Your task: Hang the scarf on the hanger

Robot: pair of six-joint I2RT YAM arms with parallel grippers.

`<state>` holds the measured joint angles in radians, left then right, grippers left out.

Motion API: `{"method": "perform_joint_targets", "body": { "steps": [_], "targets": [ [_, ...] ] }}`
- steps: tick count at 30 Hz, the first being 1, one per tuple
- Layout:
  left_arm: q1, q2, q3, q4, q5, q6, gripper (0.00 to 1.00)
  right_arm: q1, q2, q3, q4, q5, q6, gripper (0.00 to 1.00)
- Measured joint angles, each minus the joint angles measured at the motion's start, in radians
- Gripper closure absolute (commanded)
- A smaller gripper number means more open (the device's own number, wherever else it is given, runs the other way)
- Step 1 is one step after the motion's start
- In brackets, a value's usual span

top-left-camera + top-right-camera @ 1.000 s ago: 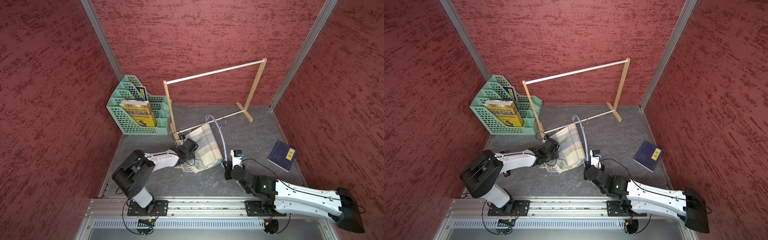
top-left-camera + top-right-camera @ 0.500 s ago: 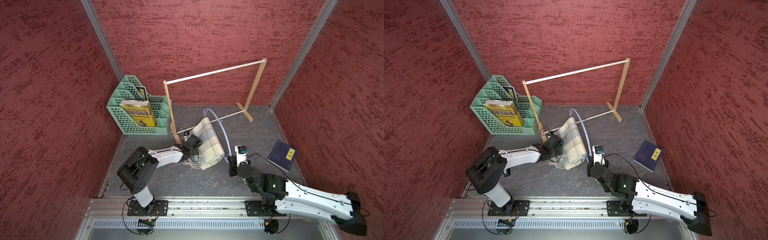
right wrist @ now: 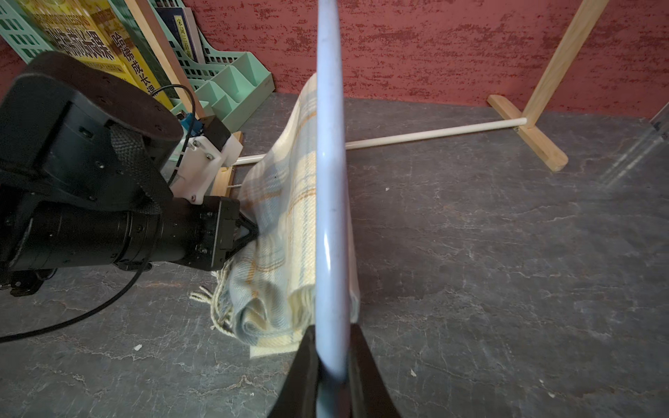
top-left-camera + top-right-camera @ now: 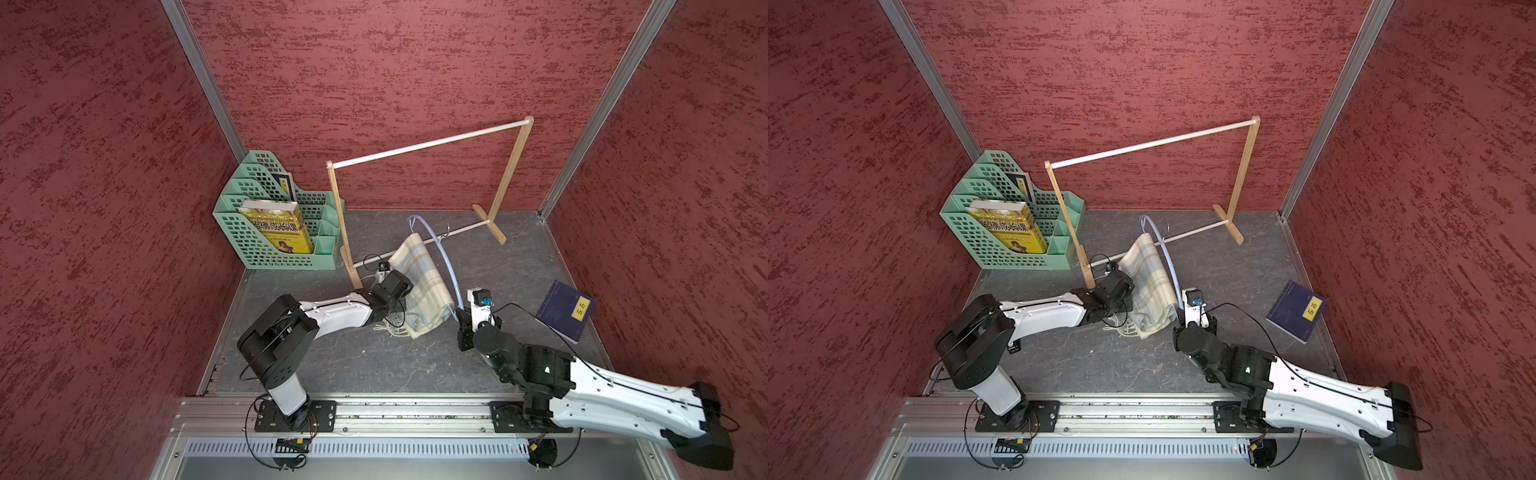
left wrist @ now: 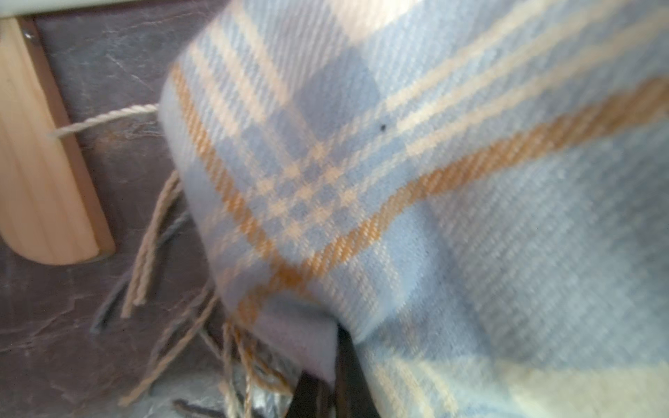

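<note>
Two holds are on at this moment. Furthest left stands the green file rack with its books, well clear of the work. Next comes my left gripper, pinched shut on the side of the scarf, low down above the cream fringe. The scarf sits mid-table beside the wooden rack, sloping up and away, its near end bunched on the table. Just to its right the pale-blue hanger stands on edge, and my right gripper is closed on its near end, one finger on each side. I judge the cloth light, soft and floppy, likely to sag and slide on smooth plastic, so a thick fold is a better hold than the fringe. The hanger looks thin and springy, so I would hold it by its end. Its lower bar is hidden under the cloth, so I cannot tell how far the scarf lies over it, and the left wrist view is mostly blurred plaid. Far right lies a blue book.
</note>
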<state>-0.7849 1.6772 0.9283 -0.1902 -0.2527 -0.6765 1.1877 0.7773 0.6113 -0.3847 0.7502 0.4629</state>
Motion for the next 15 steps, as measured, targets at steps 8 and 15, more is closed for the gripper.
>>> {"method": "perform_joint_targets", "body": {
  "steps": [8, 15],
  "targets": [
    [-0.016, -0.011, 0.014, -0.02, -0.033, 0.0, 0.94, -0.006, 0.007, 0.056, 0.015, 0.0, -0.064, 1.0],
    [-0.016, 0.002, 0.051, -0.026, -0.04, 0.003, 1.0, -0.013, 0.008, 0.108, 0.013, 0.001, -0.127, 1.0]
  ]
}}
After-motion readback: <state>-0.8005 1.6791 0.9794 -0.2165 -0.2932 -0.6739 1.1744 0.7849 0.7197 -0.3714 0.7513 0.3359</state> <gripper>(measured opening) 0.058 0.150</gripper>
